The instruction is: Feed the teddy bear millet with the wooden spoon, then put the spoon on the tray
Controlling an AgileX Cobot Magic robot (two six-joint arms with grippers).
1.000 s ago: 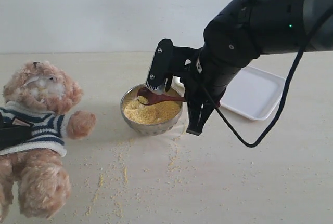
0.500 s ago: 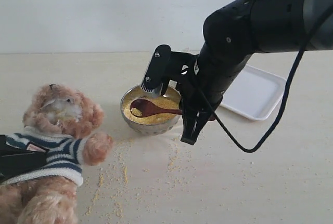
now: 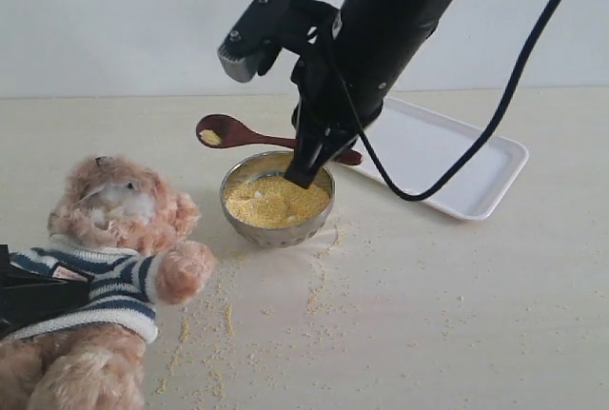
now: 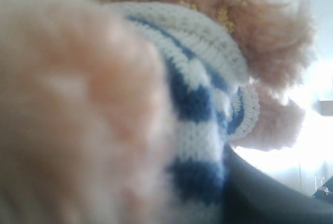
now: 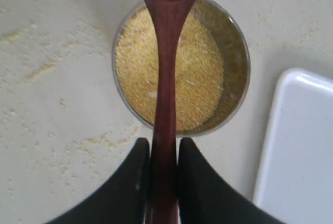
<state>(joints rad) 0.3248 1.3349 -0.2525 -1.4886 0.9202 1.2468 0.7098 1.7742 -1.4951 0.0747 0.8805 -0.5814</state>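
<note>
The teddy bear (image 3: 119,208) in its striped sweater (image 4: 208,99) lies at the lower left, face up. My left gripper (image 3: 17,298) is clamped on its torso; one dark finger (image 4: 265,195) presses the sweater. My right gripper (image 3: 312,148) is shut on the handle of the wooden spoon (image 3: 249,136), which is level above the table, over the steel bowl (image 3: 276,229). A small heap of millet (image 3: 210,136) sits in the spoon; more millet (image 5: 195,70) fills the bowl. The handle (image 5: 165,104) runs between the right gripper (image 5: 164,148) fingers. The white tray (image 3: 476,177) lies behind at the right.
Spilled millet grains (image 3: 224,320) are scattered over the tabletop in front of the bowl. The right arm and its black cable (image 3: 457,167) hang over the bowl and the tray's near side. A pale wall closes off the back.
The right gripper lifted the spoon out of the bowl, up and to the left, with millet in it. The bear shifted right, towards the bowl, then held still.
</note>
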